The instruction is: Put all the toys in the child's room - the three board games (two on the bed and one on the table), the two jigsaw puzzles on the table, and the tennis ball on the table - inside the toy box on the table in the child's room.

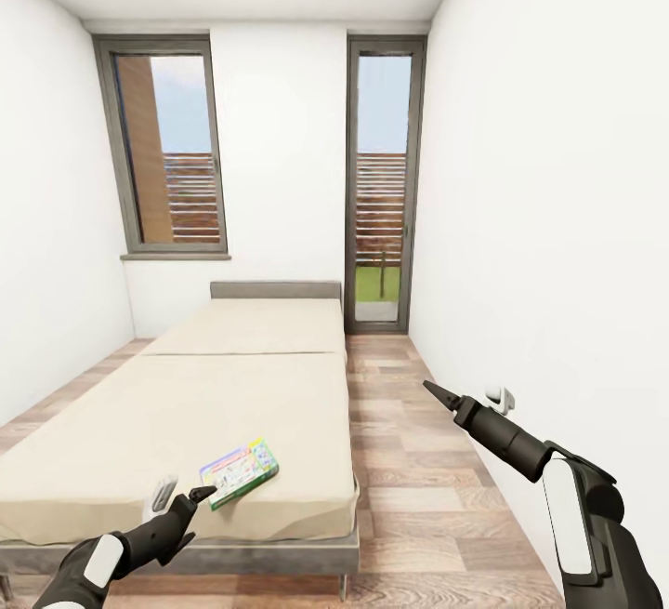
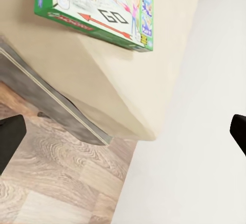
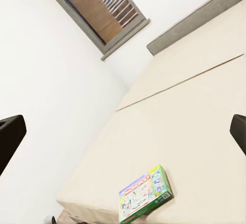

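A white-and-green board game (image 1: pixel 239 471) lies flat near the near right corner of the bed (image 1: pixel 232 377), whose two beige pads end at a grey headboard. My left gripper (image 1: pixel 184 495) hovers just in front of the game at the bed's near edge, open and empty. In the left wrist view the game (image 2: pixel 97 8) lies beyond the wide-apart fingers of the left gripper (image 2: pixel 123 137). My right gripper (image 1: pixel 469 396) hangs open over the floor to the right of the bed; the right wrist view looks across at the game (image 3: pixel 145 193). The table, toy box, jigsaw puzzles and tennis ball are out of view.
A strip of wooden floor (image 1: pixel 409 460) runs between the bed and the white right wall (image 1: pixel 557 265). A window (image 1: pixel 167 153) and a tall glass door (image 1: pixel 381 191) are in the far wall. The bed's grey frame (image 1: pixel 232 555) edges its near side.
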